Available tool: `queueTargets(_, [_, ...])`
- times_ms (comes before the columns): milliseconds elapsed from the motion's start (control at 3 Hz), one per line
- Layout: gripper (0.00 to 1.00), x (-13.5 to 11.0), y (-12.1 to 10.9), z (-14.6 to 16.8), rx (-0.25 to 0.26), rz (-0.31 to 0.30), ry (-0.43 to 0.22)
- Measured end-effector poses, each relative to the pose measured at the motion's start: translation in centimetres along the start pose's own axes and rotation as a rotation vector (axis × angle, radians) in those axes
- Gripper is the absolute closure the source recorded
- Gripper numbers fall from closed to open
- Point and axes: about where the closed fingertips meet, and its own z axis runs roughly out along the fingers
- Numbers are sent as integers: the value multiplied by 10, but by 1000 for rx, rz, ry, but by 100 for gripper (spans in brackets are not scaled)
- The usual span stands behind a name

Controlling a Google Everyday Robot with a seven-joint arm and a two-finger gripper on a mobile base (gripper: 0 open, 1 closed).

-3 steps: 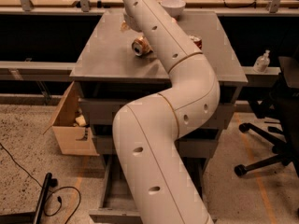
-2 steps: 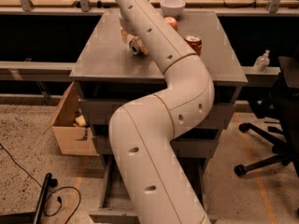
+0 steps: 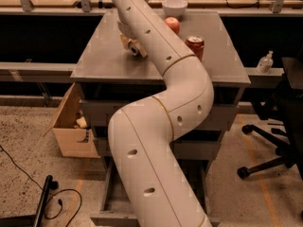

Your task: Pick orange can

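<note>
The orange can (image 3: pixel 135 48) lies on its side on the grey table (image 3: pixel 104 56), near the middle left, with a silver end facing the front. My white arm rises from the bottom of the view and crosses over the table, hiding part of the can. My gripper (image 3: pixel 125 35) hangs under the arm's far end, with its fingers on both sides of the can, close to it or touching it.
A red-orange apple (image 3: pixel 172 24) and a white bowl (image 3: pixel 174 6) sit at the table's back. A red cola can (image 3: pixel 194 46) stands to the right. An open cardboard box (image 3: pixel 71 126) is under the left side, an office chair (image 3: pixel 279 126) on the right.
My arm has swung left over the table, uncovering the apple and the red cola can. The gripper has come down to the orange can, which has shifted a little to the left.
</note>
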Motion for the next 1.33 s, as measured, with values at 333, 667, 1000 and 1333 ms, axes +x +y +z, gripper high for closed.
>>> queueTargets(333, [100, -2, 2, -1, 1, 0, 0])
queueTargets(667, [100, -12, 0, -37, 125, 10, -98])
queueTargets(1000, [100, -33, 3, -113, 359, 48, -292])
queueTargets(1333, [100, -51, 16, -140, 487, 151, -520])
